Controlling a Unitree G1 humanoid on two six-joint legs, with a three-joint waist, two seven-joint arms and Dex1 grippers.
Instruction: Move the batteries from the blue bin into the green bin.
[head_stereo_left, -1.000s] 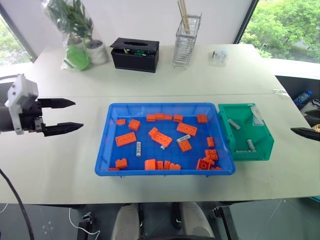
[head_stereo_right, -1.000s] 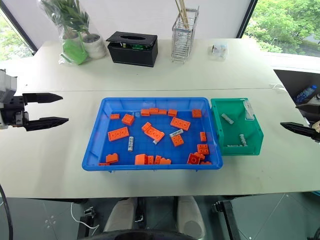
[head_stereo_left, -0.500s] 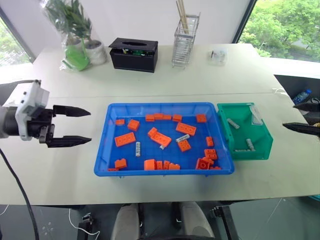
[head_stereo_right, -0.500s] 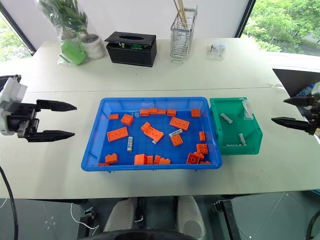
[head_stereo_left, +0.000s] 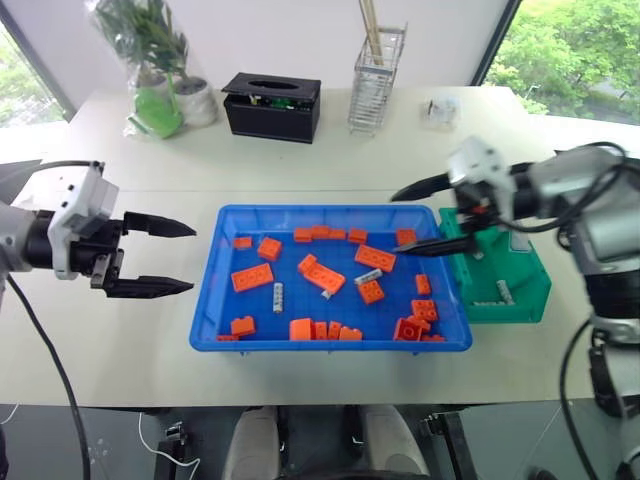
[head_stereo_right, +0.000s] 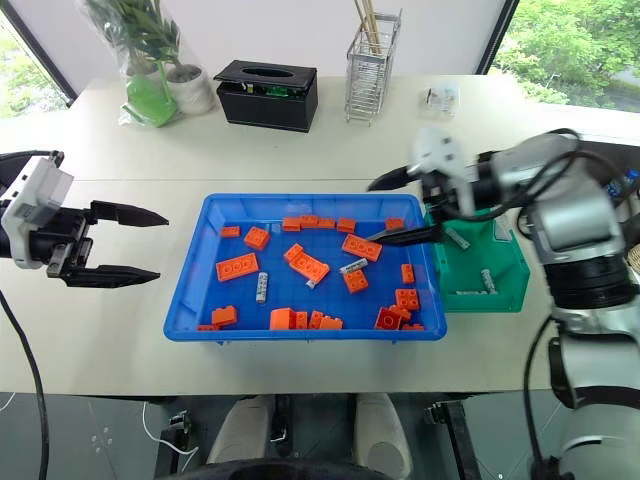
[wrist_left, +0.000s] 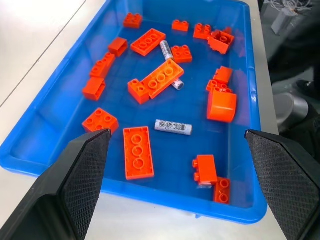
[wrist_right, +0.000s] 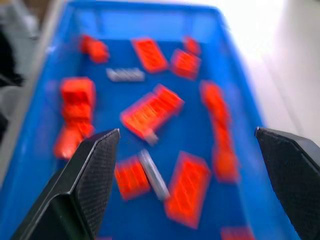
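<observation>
The blue bin (head_stereo_left: 205, 300) lies mid-table, holding orange bricks and loose batteries: one (head_stereo_left: 277, 297) left of centre, one (head_stereo_left: 367, 276) right of centre, a third (head_stereo_left: 327, 294) poking out from under a long brick. The left wrist view shows them too, such as the battery (wrist_left: 173, 127). The green bin (head_stereo_left: 520, 305) touches the blue bin's right end, with a battery (head_stereo_left: 504, 291) inside. My right gripper (head_stereo_left: 395, 226) hangs open and empty over the blue bin's right end. My left gripper (head_stereo_left: 193, 259) is open and empty just left of the bin.
Orange bricks (head_stereo_left: 320, 274) crowd the blue bin around the batteries. Along the far side of the table stand a potted plant (head_stereo_left: 160, 95), a black box (head_stereo_left: 271, 107), a wire holder (head_stereo_left: 374, 90) and a small packet (head_stereo_left: 438, 109).
My right arm has swung in from the table's right edge to above the blue bin's right end. The left gripper has drifted a little toward the bin. Both stayed open.
</observation>
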